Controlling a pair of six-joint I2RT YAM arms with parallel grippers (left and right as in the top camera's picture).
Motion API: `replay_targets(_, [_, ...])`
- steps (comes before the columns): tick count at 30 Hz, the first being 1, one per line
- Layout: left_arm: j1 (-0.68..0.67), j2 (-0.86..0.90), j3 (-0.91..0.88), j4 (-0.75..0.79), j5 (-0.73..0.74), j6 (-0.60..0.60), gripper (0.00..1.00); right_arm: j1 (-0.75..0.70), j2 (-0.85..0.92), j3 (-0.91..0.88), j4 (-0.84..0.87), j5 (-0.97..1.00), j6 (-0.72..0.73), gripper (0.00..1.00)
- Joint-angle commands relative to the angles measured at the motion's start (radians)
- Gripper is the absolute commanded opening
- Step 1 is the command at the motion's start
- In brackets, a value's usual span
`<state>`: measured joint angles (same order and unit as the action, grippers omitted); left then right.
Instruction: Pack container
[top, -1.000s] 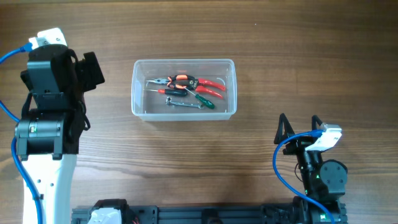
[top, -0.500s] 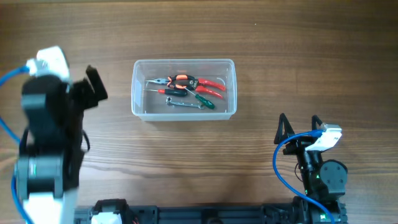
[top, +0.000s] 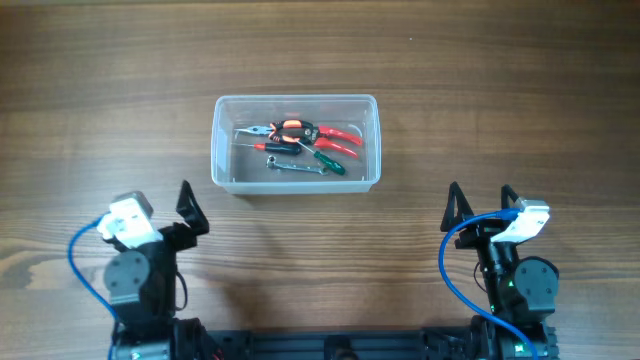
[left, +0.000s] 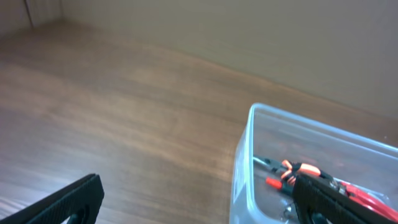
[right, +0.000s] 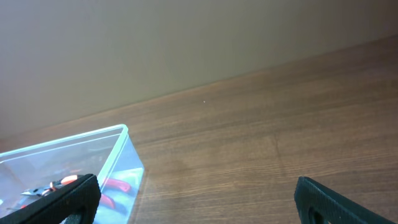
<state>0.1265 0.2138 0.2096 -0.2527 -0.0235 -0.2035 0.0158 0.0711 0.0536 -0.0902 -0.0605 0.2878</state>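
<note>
The clear plastic container (top: 224, 178) stands at the middle back of the table. In it lie pliers with orange and black grips (top: 285, 131), red-handled pliers (top: 342, 137), a green-handled screwdriver (top: 328, 160) and a small metal wrench (top: 297, 168). My left gripper (top: 160, 212) is open and empty near the front left, well short of the container. My right gripper (top: 482, 203) is open and empty at the front right. The left wrist view shows the container (left: 244, 163) on the right, past the open jaws (left: 199, 208). The right wrist view shows it (right: 127, 137) on the left, past the open jaws (right: 196, 205).
The table is brown wood (top: 120, 60). A black rail (top: 330, 348) runs along the front edge between the two arm bases. A plain wall (right: 186, 37) rises behind the table.
My left arm has drawn back from the raised spot left of the container down to the front left edge, gripper still open. The right arm and the container have not moved.
</note>
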Motion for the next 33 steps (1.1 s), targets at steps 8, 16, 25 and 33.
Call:
replay_targets(8, [-0.014,-0.046,-0.14,0.069,0.034,-0.122,1.0,-0.004,-0.016,-0.008,0.005,-0.015,0.011,1.0])
replay_targets(16, [-0.102,-0.046,-0.158,0.085,-0.057,-0.115,1.0,-0.004,-0.016,-0.008,0.005,-0.015,0.011,1.0])
replay_targets(25, [-0.11,-0.043,-0.158,0.085,-0.075,-0.116,1.0,-0.004,-0.016,-0.008,0.005,-0.015,0.011,1.0])
replay_targets(33, [-0.11,-0.043,-0.158,0.085,-0.075,-0.116,1.0,-0.004,-0.016,-0.008,0.005,-0.015,0.011,1.0])
